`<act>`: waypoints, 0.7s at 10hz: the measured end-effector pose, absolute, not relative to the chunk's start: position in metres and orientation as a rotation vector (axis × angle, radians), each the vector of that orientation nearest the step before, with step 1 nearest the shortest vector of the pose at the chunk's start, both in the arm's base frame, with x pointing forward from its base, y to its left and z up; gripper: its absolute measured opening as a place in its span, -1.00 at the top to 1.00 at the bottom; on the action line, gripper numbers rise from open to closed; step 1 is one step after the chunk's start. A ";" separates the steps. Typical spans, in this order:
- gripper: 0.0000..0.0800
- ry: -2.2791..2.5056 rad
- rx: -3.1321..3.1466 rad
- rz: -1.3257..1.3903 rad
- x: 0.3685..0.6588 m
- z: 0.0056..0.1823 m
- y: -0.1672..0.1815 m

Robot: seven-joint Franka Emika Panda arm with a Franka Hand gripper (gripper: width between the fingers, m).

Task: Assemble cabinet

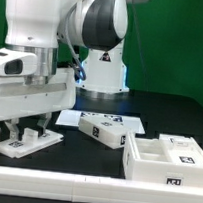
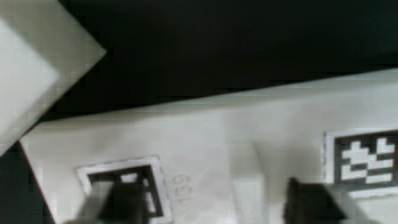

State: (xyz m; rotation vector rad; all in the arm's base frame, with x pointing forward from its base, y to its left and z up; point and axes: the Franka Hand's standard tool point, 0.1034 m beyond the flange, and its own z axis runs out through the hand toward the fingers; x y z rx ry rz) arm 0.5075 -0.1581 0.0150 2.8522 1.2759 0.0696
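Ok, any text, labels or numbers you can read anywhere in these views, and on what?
No words or numbers can be read.
Robot base: warning-triangle sticker, symbol too small to make out.
Cabinet body, marker board: square black-and-white tags only, no lettering.
Wrist view: faint marks beside a tag, too blurred to read.

Bright, even light fell from overhead in the exterior view, casting soft shadows; the wrist view was blurred and grainy.

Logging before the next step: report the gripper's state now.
Gripper: open, fingers spread just above the flat white plastic tagged cabinet piece, holding nothing.
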 end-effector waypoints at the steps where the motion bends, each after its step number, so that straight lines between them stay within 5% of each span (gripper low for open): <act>1: 0.41 1.275 2.852 0.069 0.507 0.015 -0.158; 2: 0.41 1.275 2.853 0.069 0.507 0.015 -0.158; 3: 0.80 1.289 2.850 0.074 0.509 0.015 -0.153; 5: 0.84 1.217 2.901 0.055 0.511 0.018 -0.137; 7: 0.84 1.117 2.974 0.035 0.520 0.043 -0.109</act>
